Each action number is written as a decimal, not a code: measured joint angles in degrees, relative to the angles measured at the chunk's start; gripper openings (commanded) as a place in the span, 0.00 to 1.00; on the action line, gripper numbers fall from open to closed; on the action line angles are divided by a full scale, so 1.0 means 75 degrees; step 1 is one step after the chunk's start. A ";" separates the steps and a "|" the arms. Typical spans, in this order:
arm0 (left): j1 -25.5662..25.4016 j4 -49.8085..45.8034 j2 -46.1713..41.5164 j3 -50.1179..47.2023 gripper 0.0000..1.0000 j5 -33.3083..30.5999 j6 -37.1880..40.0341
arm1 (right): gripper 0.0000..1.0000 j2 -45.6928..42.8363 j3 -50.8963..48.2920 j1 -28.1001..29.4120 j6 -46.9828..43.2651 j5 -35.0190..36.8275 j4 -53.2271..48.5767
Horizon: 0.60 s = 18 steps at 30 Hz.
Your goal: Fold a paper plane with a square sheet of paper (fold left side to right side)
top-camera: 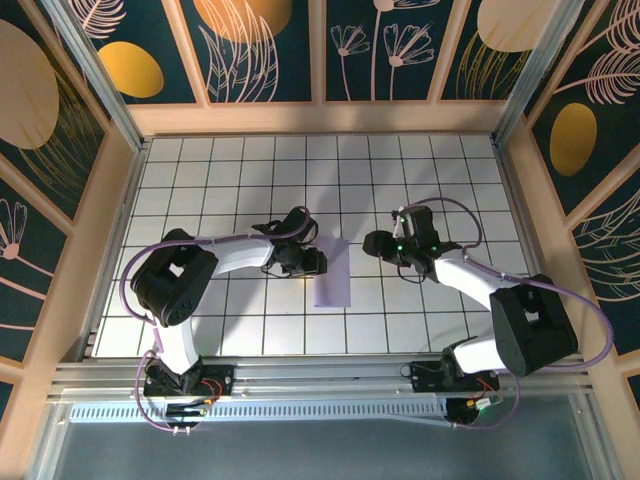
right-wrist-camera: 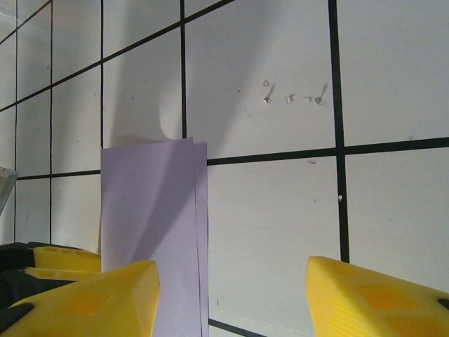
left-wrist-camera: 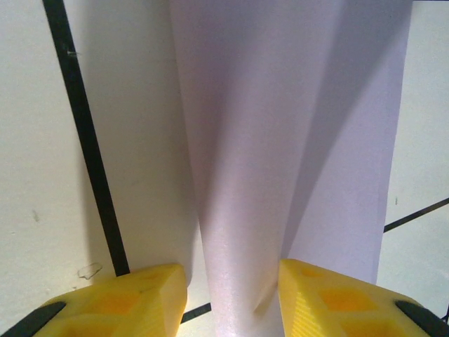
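Left tool (left-wrist-camera: 233,281) half wide, square sheet of paper (left-wrist-camera: 280,105) humped between its fingers (left-wrist-camera: 330,295) — cannot tell if pinched. Right tool (right-wrist-camera: 231,281) wide, empty. Press that hump flat, slowly.

1. Square sheet of paper (top-camera: 331,272): plain lavender-purple, unpatterned, shaded darker along its creases.
2. Table (top-camera: 230,180): white, ruled with a black square grid.
3. Walls (top-camera: 265,50): dark navy panels with cream line-drawn flowers and gold ovals. The ovals lie from 9 round to 3 o'clock of the table in the top view.
4. Frame (top-camera: 320,118): pale wood tone.
5. Arms (top-camera: 240,250): white links, black joints; cables (top-camera: 123,285) purple.
6. Left gripper (left-wrist-camera: 233,281) and right gripper (right-wrist-camera: 231,270): yellow fingers (right-wrist-camera: 365,295), black at the base.
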 measured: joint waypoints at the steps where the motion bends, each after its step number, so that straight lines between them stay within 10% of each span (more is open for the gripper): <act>1: -0.0009 -0.0047 0.0015 0.0041 0.43 -0.0009 0.0009 | 0.58 0.0000 0.0000 0.0000 0.0000 -0.0003 0.0000; 18: -0.0058 -0.0443 0.0166 0.0347 0.46 -0.0067 0.0198 | 0.61 -0.0172 -0.0137 -0.0058 0.0003 -0.0015 0.0026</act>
